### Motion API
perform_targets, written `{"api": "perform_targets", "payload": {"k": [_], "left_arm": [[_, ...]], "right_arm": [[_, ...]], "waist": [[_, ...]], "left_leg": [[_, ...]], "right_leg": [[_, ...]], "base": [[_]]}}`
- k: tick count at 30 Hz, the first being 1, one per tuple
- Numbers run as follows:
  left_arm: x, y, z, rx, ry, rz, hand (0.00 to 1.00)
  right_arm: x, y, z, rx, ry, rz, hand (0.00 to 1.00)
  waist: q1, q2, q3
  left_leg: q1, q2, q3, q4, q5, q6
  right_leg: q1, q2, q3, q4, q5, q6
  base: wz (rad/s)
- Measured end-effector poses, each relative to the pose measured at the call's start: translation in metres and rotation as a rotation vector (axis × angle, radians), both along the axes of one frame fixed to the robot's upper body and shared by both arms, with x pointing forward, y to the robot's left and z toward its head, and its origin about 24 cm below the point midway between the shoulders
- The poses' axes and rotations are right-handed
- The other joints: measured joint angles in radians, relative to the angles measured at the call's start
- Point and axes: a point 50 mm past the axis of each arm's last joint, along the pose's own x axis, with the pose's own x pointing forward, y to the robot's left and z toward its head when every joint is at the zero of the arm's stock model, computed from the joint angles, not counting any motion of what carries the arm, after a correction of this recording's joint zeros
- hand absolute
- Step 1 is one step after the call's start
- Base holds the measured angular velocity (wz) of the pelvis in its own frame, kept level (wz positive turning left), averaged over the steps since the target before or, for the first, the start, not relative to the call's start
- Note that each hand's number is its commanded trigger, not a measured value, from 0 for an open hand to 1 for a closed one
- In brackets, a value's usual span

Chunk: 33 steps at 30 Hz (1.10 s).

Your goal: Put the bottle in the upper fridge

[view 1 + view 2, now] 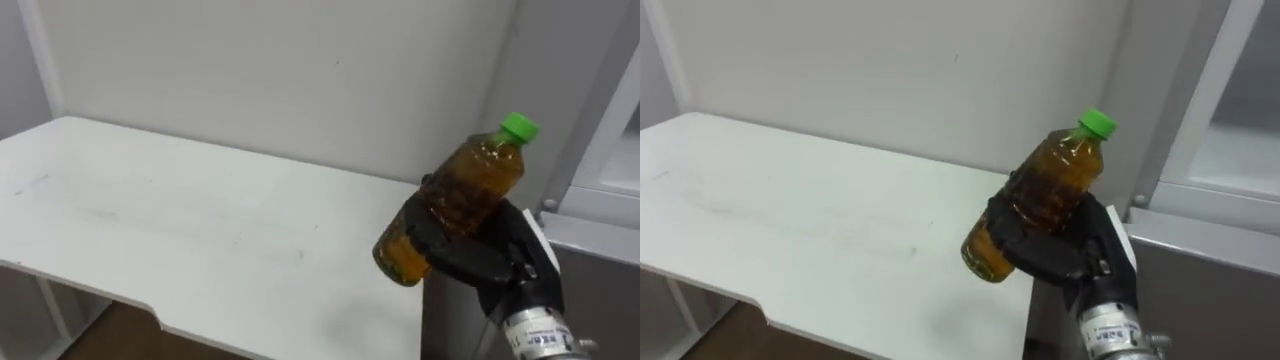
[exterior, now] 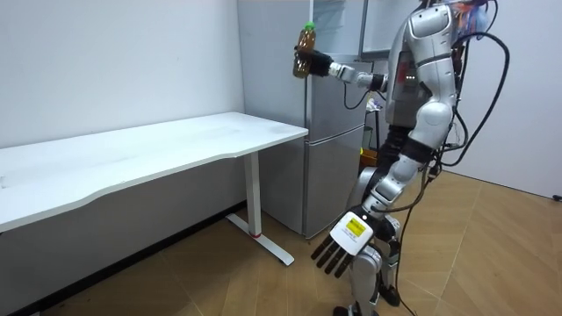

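R hand (image 1: 475, 258) clamped on tilted bottle (image 1: 458, 195) over table (image 1: 150, 220) edge by fridge (image 2: 334, 162); L hand (image 2: 348, 239) open.

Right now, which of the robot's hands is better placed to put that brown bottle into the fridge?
The right hand: it grips the brown plastic bottle with the green cap, raised beside the grey fridge. The left hand hangs open low by its leg.

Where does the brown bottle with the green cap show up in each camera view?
Left eye view: bottle right of centre, tilted, held in the right hand.
Right eye view: bottle near centre, tilted, same grip.
Room view: bottle top centre, raised beside the fridge.
Shared landmark: the white table, left of the bottle in every view.
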Motion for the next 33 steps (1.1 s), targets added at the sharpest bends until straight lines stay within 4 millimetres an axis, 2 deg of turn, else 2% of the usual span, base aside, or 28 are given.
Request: {"api": "perform_targets", "payload": {"k": [5,13,18,26,33], "left_arm": [[-0.003,-0.002,-0.001,-0.003,0.007,0.002,0.00],[-0.005,0.005,0.001,0.012,0.010,0.019,0.00],[-0.005,0.005,0.001,0.022,0.021,-0.011,0.00],[-0.007,0.005,0.000,0.003,0.035,-0.021,0.00],[-0.009,0.008,0.001,-0.011,0.031,0.013,0.00]], "right_arm": [[-0.005,-0.011,0.024,0.025,-0.102,-0.030,1.00],[-0.025,-0.031,0.059,0.026,-0.272,-0.080,1.00],[-0.035,-0.040,0.078,-0.010,-0.352,-0.106,1.00],[-0.046,-0.044,0.084,-0.046,-0.388,-0.119,1.00],[-0.056,-0.060,0.095,-0.062,-0.442,-0.190,1.00]], "waist": [[-0.028,0.010,-0.0055],[-0.079,0.010,-0.0076],[-0.091,0.011,-0.0079],[-0.124,0.006,-0.0084],[-0.161,0.000,-0.0098]], "left_leg": [[0.009,0.000,0.003,-0.002,-0.001,0.001],[0.026,0.003,0.023,-0.017,-0.004,-0.002],[0.045,0.007,0.045,-0.026,-0.009,-0.004],[0.071,0.010,0.060,-0.032,-0.020,-0.006],[0.079,0.014,0.081,-0.018,-0.033,-0.003]], "right_leg": [[0.014,0.000,0.003,-0.016,0.000,0.002],[0.011,0.008,0.029,-0.015,0.000,0.002],[0.015,0.013,0.052,-0.014,0.000,0.002],[0.032,0.016,0.068,-0.014,-0.001,0.004],[0.037,0.019,0.087,-0.015,-0.001,0.005]], "base": [[0.02],[-0.10],[-0.14],[-0.06],[-0.09]]}}
